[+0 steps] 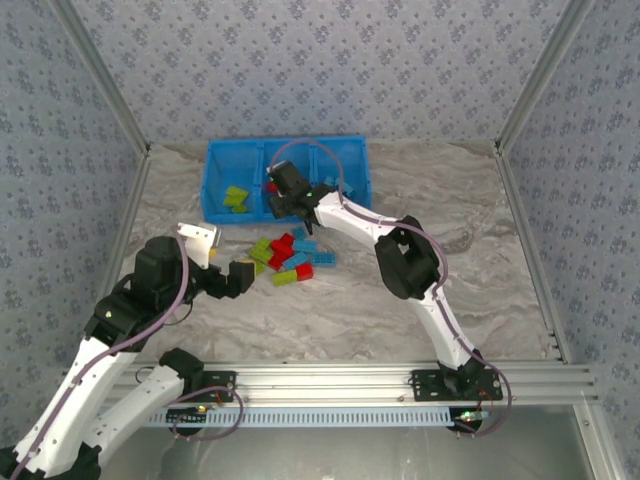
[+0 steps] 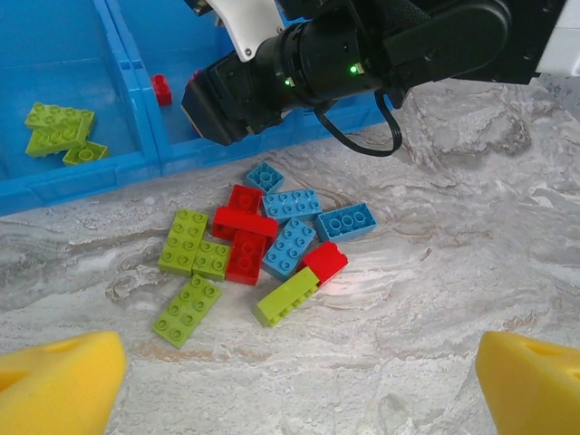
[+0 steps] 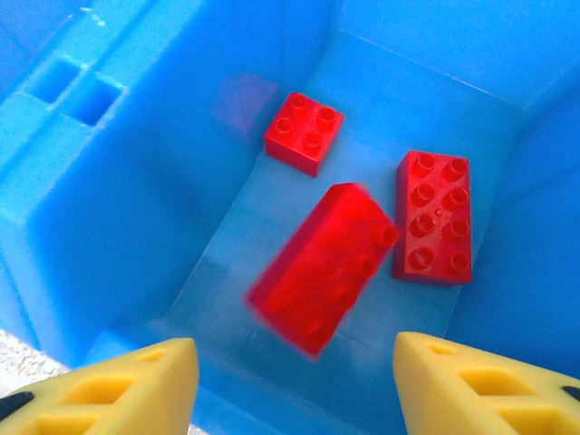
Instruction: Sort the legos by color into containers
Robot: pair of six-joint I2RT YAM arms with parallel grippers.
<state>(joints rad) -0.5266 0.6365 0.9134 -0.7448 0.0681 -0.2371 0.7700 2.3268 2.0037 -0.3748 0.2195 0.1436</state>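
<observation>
Three red legos point(image 3: 326, 263) sat in the bin's middle compartment point(image 3: 136, 208) beneath my right gripper point(image 3: 294, 362), its jaws apart and empty. My left gripper point(image 2: 299, 381) hung wide open above the mixed pile point(image 2: 263, 245) on the table point(image 2: 435, 272).

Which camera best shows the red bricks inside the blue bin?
The right wrist view: it looks straight down on three red bricks, one blurred. The left wrist view catches one beside the right arm; the top view, a red speck.
</observation>
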